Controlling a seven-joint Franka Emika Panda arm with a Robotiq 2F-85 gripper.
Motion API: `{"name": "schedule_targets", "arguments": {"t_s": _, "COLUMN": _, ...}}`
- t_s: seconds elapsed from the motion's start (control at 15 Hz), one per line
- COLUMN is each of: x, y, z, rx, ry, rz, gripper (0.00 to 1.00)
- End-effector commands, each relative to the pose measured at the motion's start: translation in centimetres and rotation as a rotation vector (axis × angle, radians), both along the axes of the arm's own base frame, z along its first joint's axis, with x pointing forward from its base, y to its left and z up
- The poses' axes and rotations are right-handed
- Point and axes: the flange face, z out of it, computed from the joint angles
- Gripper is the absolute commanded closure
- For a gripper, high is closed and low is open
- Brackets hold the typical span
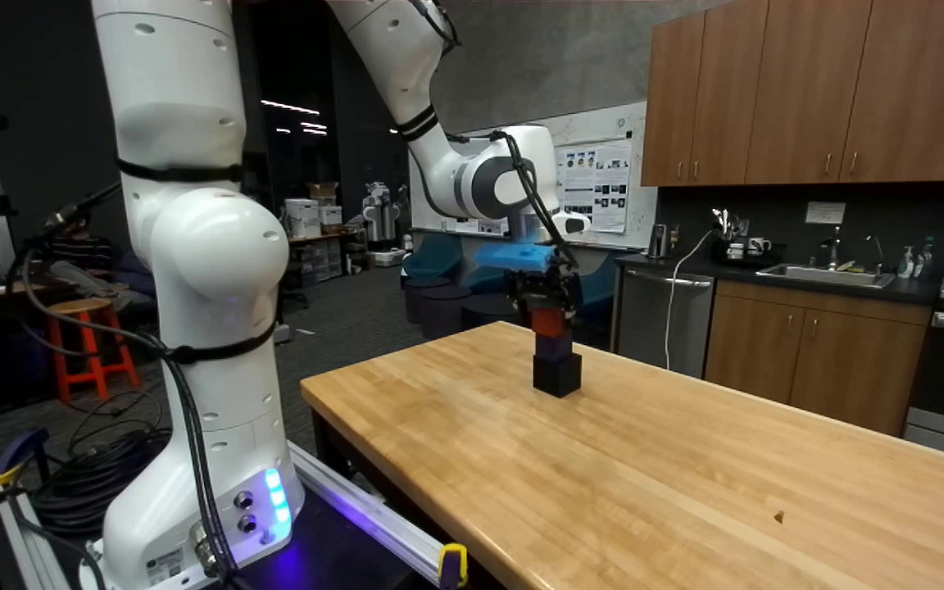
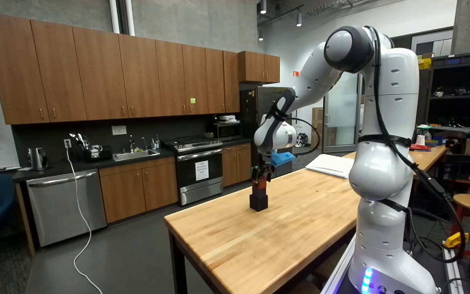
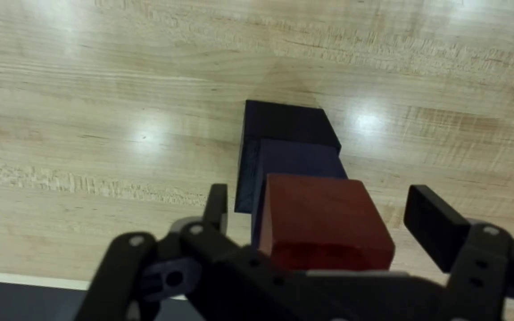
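While the claw (image 3: 317, 209) straddles the top of a three-block stack (image 1: 554, 348), its fingers (image 3: 433, 227) stand apart with a visible gap on either side of the red block (image 3: 324, 214): released, nothing gripped. Red block is between the fingers, clear of both in the wrist view. Directly below it, under the claw: dark purple block (image 3: 301, 156), then black block (image 3: 286, 120), which rests on the worktop (image 1: 685, 459). Stack reads upright in both exterior views. Light-blue piece (image 1: 513, 256) is just above the claw, near the end of the white arm (image 1: 210, 246). Well apart from the claw, on the same worktop: a white paper pile (image 2: 331, 165) and a small brown bit (image 1: 779, 517).
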Motion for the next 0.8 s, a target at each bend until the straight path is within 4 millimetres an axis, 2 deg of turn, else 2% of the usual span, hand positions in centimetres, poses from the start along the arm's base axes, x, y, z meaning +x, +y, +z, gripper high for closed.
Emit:
{"name": "schedule_targets", "arguments": {"t_s": 0.0, "x": -1.2, "y": -0.1, "z": 1.2, "rx": -0.014, "ry": 0.03, "rz": 0.013, "gripper": 0.0}}
{"name": "schedule_targets", "arguments": {"t_s": 0.73, "x": -4.8, "y": -3.0, "z": 2.5, "rx": -0.043, "ry": 0.169, "rz": 0.003, "gripper": 0.0}}
